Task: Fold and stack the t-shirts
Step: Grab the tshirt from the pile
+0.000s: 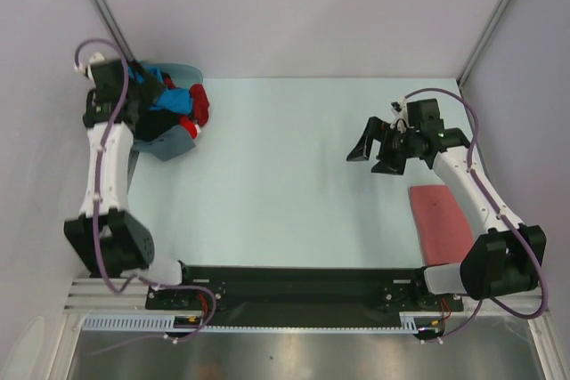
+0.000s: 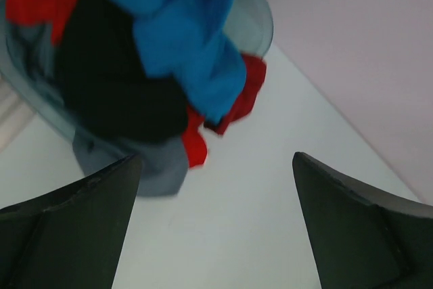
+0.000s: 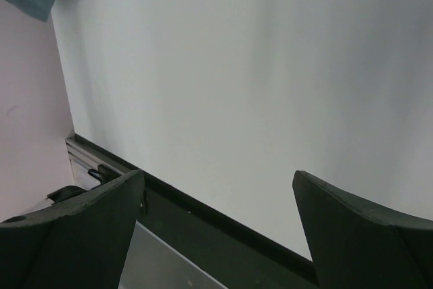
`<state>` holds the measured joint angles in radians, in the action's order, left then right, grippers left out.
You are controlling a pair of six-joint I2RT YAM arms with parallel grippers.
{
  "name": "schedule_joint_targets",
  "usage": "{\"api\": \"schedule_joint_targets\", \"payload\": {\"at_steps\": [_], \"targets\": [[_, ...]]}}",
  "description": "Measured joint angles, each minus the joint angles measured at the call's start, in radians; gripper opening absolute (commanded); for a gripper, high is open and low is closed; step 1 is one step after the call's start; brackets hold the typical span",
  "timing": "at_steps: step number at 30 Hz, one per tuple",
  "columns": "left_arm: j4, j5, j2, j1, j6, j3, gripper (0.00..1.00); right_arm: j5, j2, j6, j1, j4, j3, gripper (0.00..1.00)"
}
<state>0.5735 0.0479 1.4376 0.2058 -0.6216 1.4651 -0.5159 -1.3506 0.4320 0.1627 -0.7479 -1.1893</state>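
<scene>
Both pincers are spread wide here, and nothing is gripped by either one.

The left pincer (image 2: 213, 162) is held high above the pale desk (image 1: 285, 175), right in front of a see-through bluish tub (image 2: 262, 21). The tub is parked in the far left corner. Most of the t-shirts are crammed into that tub in a messy heap:
- The bright blue shirt (image 2: 189, 52) is piled on top and draped over the near rim.
- The black shirt (image 2: 115, 79) is bunched beside and under the blue one.
- Bits of the bright red shirt (image 2: 240, 99) are poking out below the blue one and spilling onto the desk.
- The grey-blue shirt (image 2: 159, 170) is hung over the tub's edge, down to the desk surface.

The right pincer (image 3: 218, 175) is held out over the right half of the desk, pointed toward the middle, with only bare surface seen between its fingers.

The dull pinkish-red shirt (image 1: 441, 220) is laid flat as a neat rectangle near the right edge of the desk. It's well apart from the tub, and its near end is partly covered by the right arm.
</scene>
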Motion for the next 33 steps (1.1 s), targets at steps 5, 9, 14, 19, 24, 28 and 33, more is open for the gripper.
{"api": "schedule_joint_targets", "payload": {"at_steps": [5, 9, 14, 19, 24, 28, 33], "targets": [[-0.015, 0.094, 0.404, 0.013, 0.081, 0.495, 1.00, 0.028, 0.005, -0.053, 0.005, -0.034, -0.001, 1.00], [-0.004, 0.140, 0.689, 0.013, 0.140, 0.818, 0.97, 0.040, 0.005, -0.088, -0.006, -0.053, -0.008, 1.00], [0.015, 0.188, 0.851, 0.013, 0.179, 0.904, 0.98, 0.023, 0.004, -0.092, -0.086, -0.052, -0.009, 1.00], [0.010, 0.206, 0.898, 0.008, 0.175, 0.890, 0.92, 0.009, -0.008, -0.085, -0.187, -0.042, -0.008, 1.00], [-0.035, 0.204, 0.959, 0.003, 0.142, 0.911, 0.54, -0.002, -0.059, -0.076, -0.202, -0.039, -0.014, 0.99], [-0.067, 0.192, 0.995, 0.002, 0.128, 0.914, 0.00, -0.005, -0.070, -0.074, -0.202, -0.040, -0.016, 1.00], [-0.078, 0.166, 0.981, -0.004, 0.124, 0.921, 0.00, -0.006, -0.070, -0.069, -0.204, -0.039, -0.018, 1.00]]}}
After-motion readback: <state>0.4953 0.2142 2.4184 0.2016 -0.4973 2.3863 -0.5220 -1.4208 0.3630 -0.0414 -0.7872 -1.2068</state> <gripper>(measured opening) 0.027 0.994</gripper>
